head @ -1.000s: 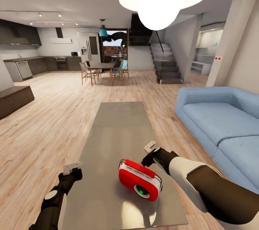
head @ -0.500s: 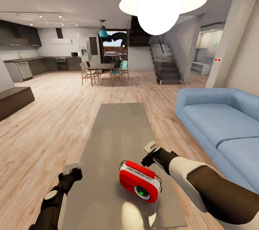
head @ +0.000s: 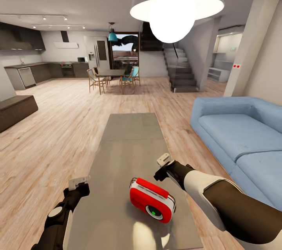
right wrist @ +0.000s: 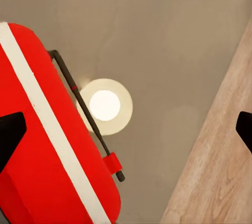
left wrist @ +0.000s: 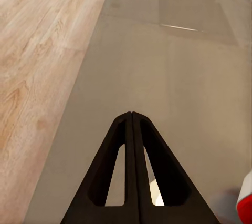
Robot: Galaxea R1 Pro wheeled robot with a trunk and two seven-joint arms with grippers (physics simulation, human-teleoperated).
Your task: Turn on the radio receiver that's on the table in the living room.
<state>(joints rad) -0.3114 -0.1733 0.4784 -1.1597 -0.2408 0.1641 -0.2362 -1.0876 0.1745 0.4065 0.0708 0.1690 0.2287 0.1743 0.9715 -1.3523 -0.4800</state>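
Little has moved since a second ago: only my head view has tilted slightly.

Radio receiver rests on the table's near end; likely light, rigid and slippery, best held by its handle. Just beside it, my right gripper is spread wide; my left gripper is pressed together.

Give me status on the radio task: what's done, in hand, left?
Done: the robot stands at the table and the radio receiver sits on it, its front dial glowing green, which may mean it is on. In hand: the right hand hovers open just behind the radio, not touching; the left hand is shut over the table's edge. Left: confirm the switch, or press it if the green is no indicator.
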